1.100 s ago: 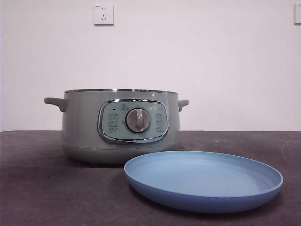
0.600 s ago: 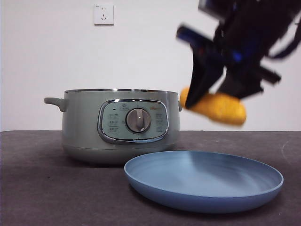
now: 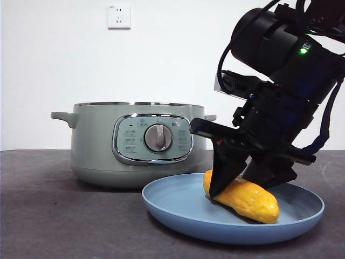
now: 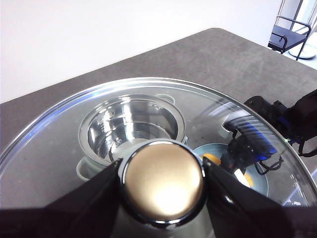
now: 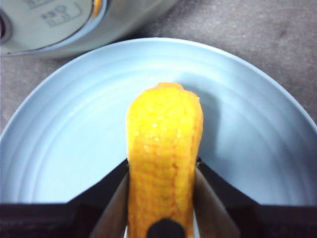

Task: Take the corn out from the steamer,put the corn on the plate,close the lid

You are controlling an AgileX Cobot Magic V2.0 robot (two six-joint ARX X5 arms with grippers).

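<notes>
The yellow-orange corn (image 3: 249, 202) lies tilted in the blue plate (image 3: 178, 216), its lower end down on the plate's floor. My right gripper (image 3: 242, 186) is shut on the corn (image 5: 163, 144) over the middle of the plate (image 5: 74, 129). The sage-green steamer (image 3: 97, 145) stands open behind the plate, to its left. High above the pot, my left gripper (image 4: 162, 184) is shut on the knob (image 4: 163, 178) of the glass lid (image 4: 59, 148). Through the glass I see the empty steamer (image 4: 131, 124) below.
The dark right arm (image 3: 285, 70) fills the upper right of the front view, beside the steamer's right handle (image 3: 210, 117). The steamer's control panel (image 5: 44, 20) faces the plate. A wall socket (image 3: 118, 16) is on the white wall.
The right arm came into the front view carrying the corn, then dropped from beside the steamer's rim down into the plate.
</notes>
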